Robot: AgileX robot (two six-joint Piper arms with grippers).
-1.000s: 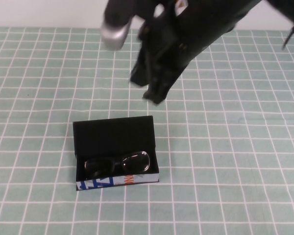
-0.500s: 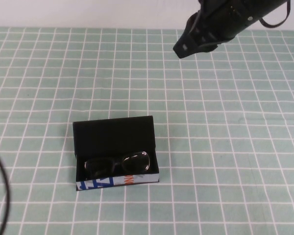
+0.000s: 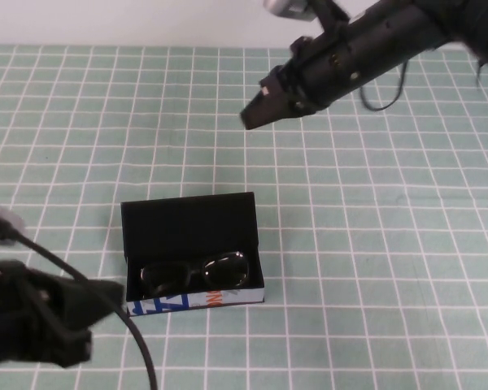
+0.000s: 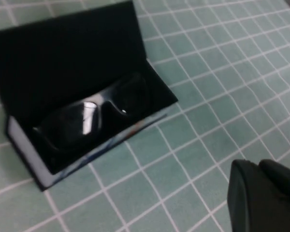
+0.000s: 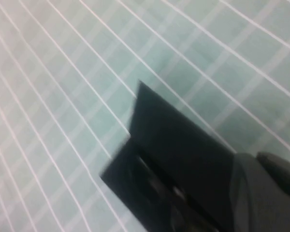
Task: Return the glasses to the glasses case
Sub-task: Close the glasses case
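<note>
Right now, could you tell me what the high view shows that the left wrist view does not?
Only the high view shows the right gripper, raised over the mat beyond the case, and where the left gripper sits, raised beside the case's front corner on the robot's left. Only the left wrist view gives a close look at the glasses lying inside, lenses catching light. Both show the case open, lid up, glasses inside, on the green grid mat.

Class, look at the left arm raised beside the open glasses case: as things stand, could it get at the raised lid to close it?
Probably yes. The left gripper sits beside the glasses case, nothing between them, and the glasses lie inside. The right gripper is well beyond it.
</note>
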